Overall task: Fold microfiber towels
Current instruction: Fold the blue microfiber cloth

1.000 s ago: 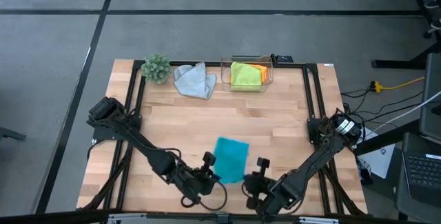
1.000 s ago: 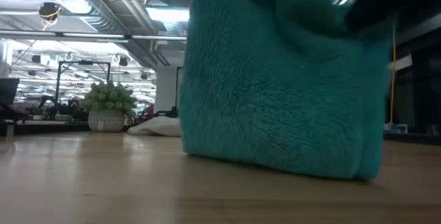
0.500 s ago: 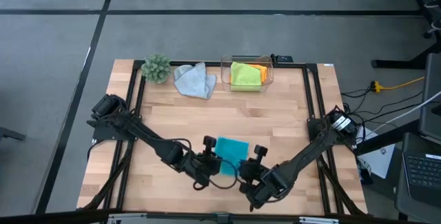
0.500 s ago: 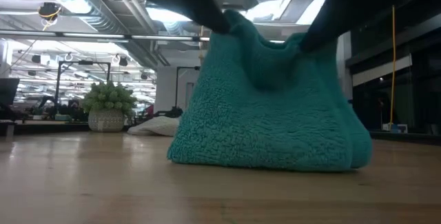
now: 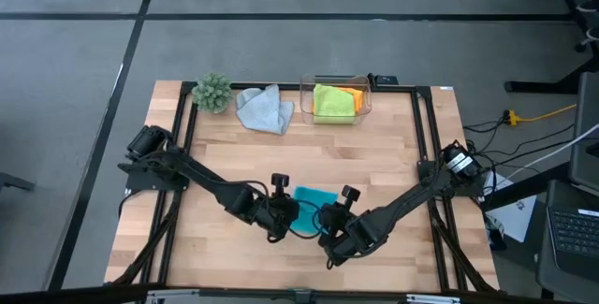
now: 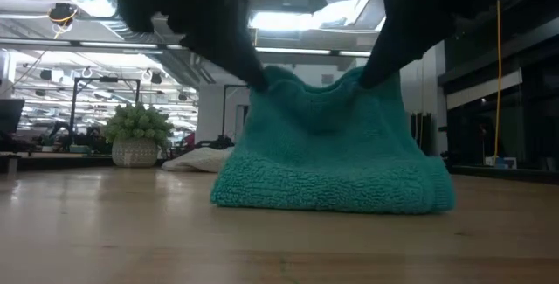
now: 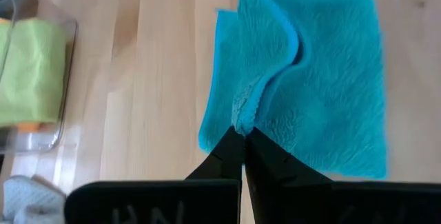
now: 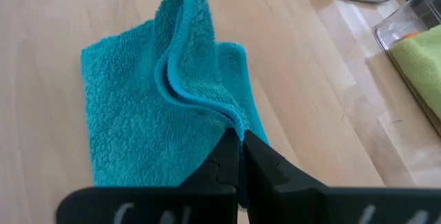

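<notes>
A: So, starting big: the table (image 5: pixel 374 154) is pale wood with a dark frame along its sides, and both arms reach in over the near half.

B: Any writing to read?

A: None legible. Each wrist view shows pale marks on the dark bar at its own gripper's base, too cut off to make out.

B: And the blue towel (image 5: pixel 314 197)?

A: Turquoise, thick looped pile, lying near the middle of the table's near half. It's doubled: the lower layer lies flat on the wood, the upper edge is lifted into a sagging fold. In the low view (image 6: pixel 327 157) it stands like a soft mound with two raised corners and a dip between them.

B: Who holds those corners?

A: The left gripper (image 7: pixel 241 138) has its jaws closed on one corner, the right gripper (image 8: pixel 234 138) is clamped on the other. They sit close together, one at either side of the towel.

B: Further back?

A: A clear box (image 5: pixel 363 98) at the far edge holds a green towel (image 5: pixel 332 102) with an orange towel (image 5: pixel 350 94) showing behind it. Just left of the box lies a crumpled grey towel (image 5: pixel 263 110), then a small plant (image 5: pixel 212 92) near the far left corner.
</notes>
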Robot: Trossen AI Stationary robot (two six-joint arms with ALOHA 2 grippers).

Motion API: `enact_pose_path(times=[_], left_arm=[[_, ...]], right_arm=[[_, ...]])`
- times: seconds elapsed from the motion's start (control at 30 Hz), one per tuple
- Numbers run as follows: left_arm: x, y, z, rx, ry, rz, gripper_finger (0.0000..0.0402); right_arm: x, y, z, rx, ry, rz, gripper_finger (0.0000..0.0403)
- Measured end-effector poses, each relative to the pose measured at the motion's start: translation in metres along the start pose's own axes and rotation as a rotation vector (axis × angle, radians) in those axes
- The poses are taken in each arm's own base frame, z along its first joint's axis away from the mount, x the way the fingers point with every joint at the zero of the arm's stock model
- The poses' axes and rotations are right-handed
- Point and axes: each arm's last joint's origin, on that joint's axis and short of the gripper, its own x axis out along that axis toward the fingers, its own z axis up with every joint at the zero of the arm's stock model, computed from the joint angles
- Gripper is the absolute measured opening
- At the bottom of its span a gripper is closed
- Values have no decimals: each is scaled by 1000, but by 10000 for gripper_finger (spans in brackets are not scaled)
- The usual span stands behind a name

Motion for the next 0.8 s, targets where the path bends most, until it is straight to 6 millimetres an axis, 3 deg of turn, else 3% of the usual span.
enact_pose_path(times=[0.17,0.4,0.8], left_arm=[[8,3,-11,7,36,12,0],[11,6,-10,-11,19,16,0],[16,13,-7,-37,10,14,0]], right_arm=[[10,4,-4,-6,31,-9,5],[29,8,-10,-7,64,-52,5],[34,-5,-12,52,121,-131,5]])
